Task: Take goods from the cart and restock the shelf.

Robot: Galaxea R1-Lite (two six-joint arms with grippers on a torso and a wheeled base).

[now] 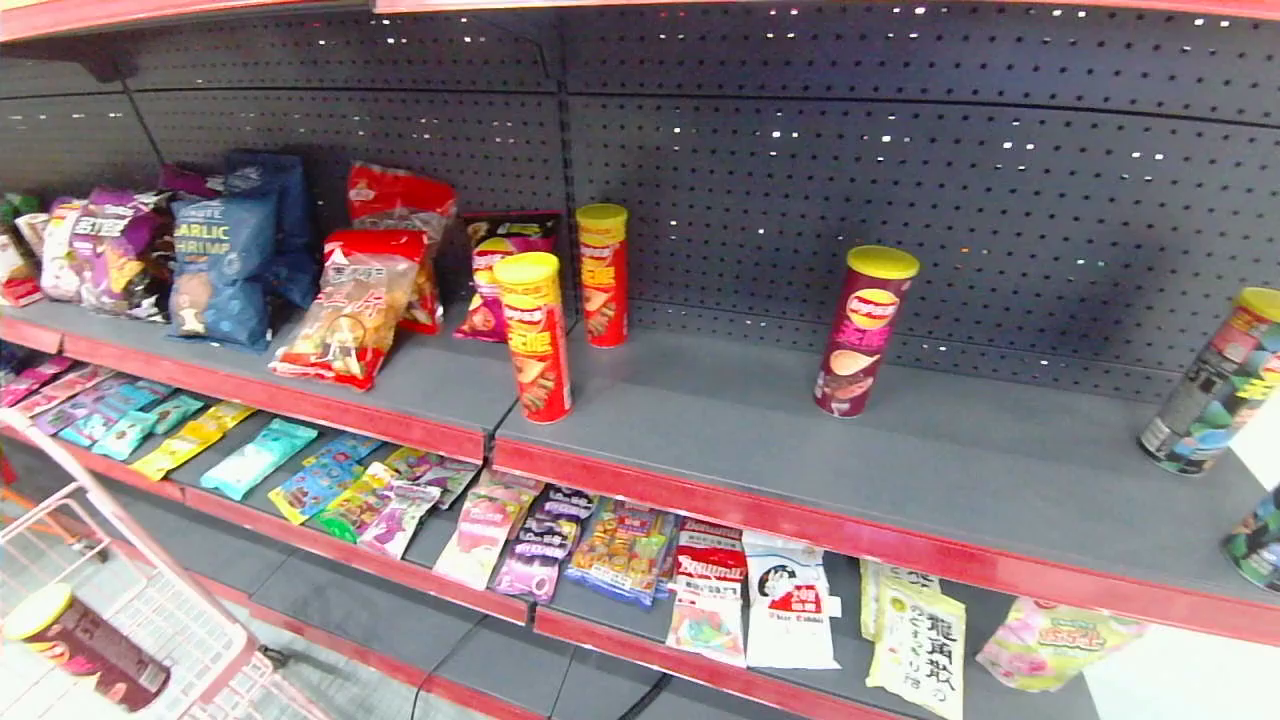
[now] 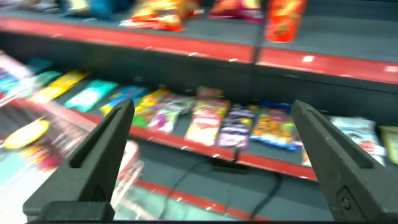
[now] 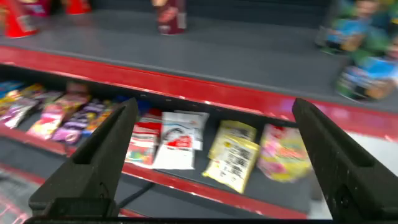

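A pink wire cart (image 1: 150, 600) stands at the lower left and holds a maroon chip can (image 1: 85, 648) with a yellow lid, lying on its side. On the grey shelf (image 1: 760, 430) another maroon chip can (image 1: 862, 330) stands upright right of centre, and two red chip cans (image 1: 535, 335) (image 1: 603, 275) stand near the middle. My left gripper (image 2: 212, 104) is open and holds nothing, in front of the lower shelf with the cart (image 2: 37, 143) off to one side. My right gripper (image 3: 214, 104) is open and holds nothing, facing the shelf edge below the maroon can (image 3: 171, 15).
Snack bags (image 1: 350, 310) crowd the shelf's left part. Patterned cans (image 1: 1215, 385) stand at its right end. Flat candy packets (image 1: 620, 550) line the lower shelf. Bare grey board lies between the red cans and the maroon can, and right of it.
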